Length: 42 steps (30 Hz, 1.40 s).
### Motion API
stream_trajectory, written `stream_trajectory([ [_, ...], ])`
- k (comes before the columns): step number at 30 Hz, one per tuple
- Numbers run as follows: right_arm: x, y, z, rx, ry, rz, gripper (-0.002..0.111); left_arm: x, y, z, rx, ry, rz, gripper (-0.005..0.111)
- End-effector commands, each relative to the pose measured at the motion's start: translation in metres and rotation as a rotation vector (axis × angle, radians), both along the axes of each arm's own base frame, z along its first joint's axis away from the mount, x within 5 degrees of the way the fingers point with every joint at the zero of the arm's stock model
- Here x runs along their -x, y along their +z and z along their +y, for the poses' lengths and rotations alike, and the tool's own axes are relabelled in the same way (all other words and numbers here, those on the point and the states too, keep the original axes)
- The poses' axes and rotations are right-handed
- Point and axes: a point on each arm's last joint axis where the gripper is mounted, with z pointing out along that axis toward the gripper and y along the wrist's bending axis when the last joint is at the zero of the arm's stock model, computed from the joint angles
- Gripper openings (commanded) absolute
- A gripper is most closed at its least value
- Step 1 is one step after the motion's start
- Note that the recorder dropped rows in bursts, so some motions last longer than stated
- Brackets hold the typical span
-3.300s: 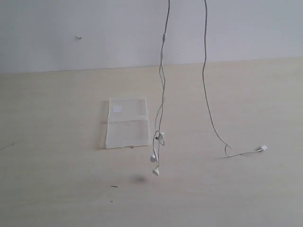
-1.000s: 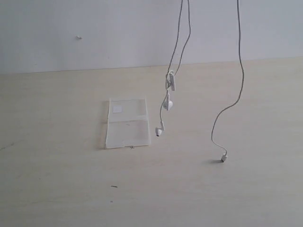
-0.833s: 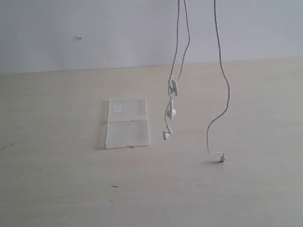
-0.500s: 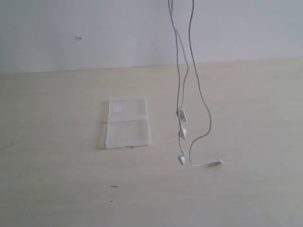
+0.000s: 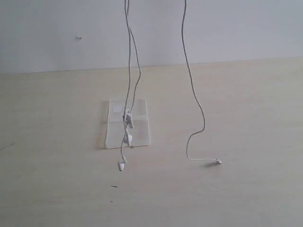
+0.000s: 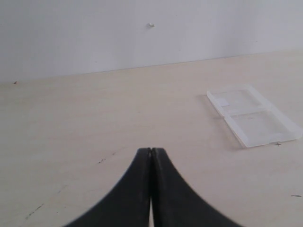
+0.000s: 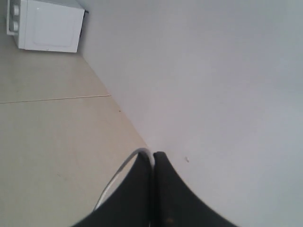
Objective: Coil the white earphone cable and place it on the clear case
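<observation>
The white earphone cable [image 5: 128, 119] hangs from above the exterior view. Two strands drop in front of the clear case [image 5: 116, 132], and the lowest earbud [image 5: 122, 165] hangs just in front of the case's near edge. A third strand falls further right, with its plug [image 5: 218, 161] lying on the table. My right gripper [image 7: 152, 153] is shut on the cable [image 7: 124, 169], which loops out of its tips. My left gripper [image 6: 151, 149] is shut, and I see no cable at its tips. The case [image 6: 253, 122] lies beyond it, off to one side. Neither gripper shows in the exterior view.
The case lies open and flat with a white sticker [image 5: 117, 109] on its far half. A grey wall with a small mark [image 5: 78, 37] closes off the back of the table. Dark specks [image 5: 114, 186] dot the near tabletop. A white box-like unit [image 7: 45, 26] stands on the table.
The earbud strands have swung left, from right of the case to in front of it. The plug strand has shifted slightly, and the plug stays on the table at about the same spot.
</observation>
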Motion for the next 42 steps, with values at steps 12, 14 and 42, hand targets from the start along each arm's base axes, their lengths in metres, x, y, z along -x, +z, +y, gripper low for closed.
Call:
stream_trajectory([
  [12,0.021,0.042,-0.022,-0.225,-0.074,-0.242,0.000,0.000,0.000,0.000,0.009,-0.001,-0.008,0.000],
  [14,0.026,0.046,-0.026,-0.249,-0.085,-0.268,0.000,0.000,0.000,0.000,0.009,-0.001,-0.008,0.000],
  [42,0.060,0.068,-0.069,-0.237,-0.267,-0.446,0.000,0.000,0.000,0.000,0.009,-0.001,-0.008,0.000],
])
